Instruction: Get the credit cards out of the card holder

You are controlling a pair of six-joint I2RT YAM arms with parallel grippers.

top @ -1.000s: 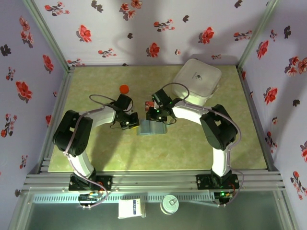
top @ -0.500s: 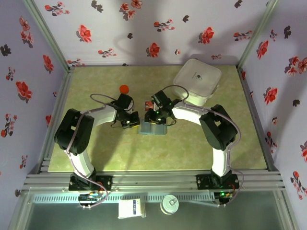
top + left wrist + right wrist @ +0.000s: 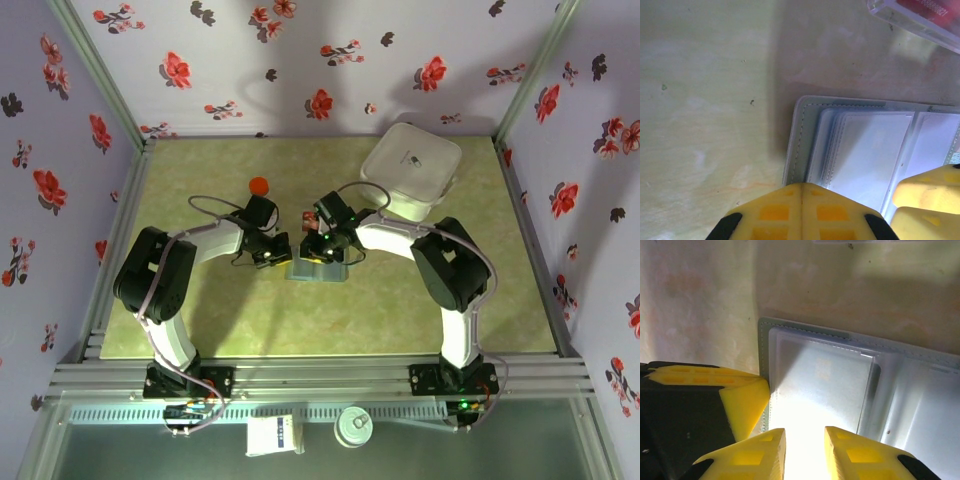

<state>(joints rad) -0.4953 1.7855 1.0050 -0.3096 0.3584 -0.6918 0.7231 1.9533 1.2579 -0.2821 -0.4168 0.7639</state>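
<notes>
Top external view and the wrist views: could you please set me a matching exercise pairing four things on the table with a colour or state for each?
Things:
1. card holder
2. large rounded case
3. small disc
4. left end effector

Colours or states:
A. orange
B. shut
C. white
D. lying open, clear sleeves showing

Pairs: 1-D, 2-C, 3-A, 4-B
</notes>
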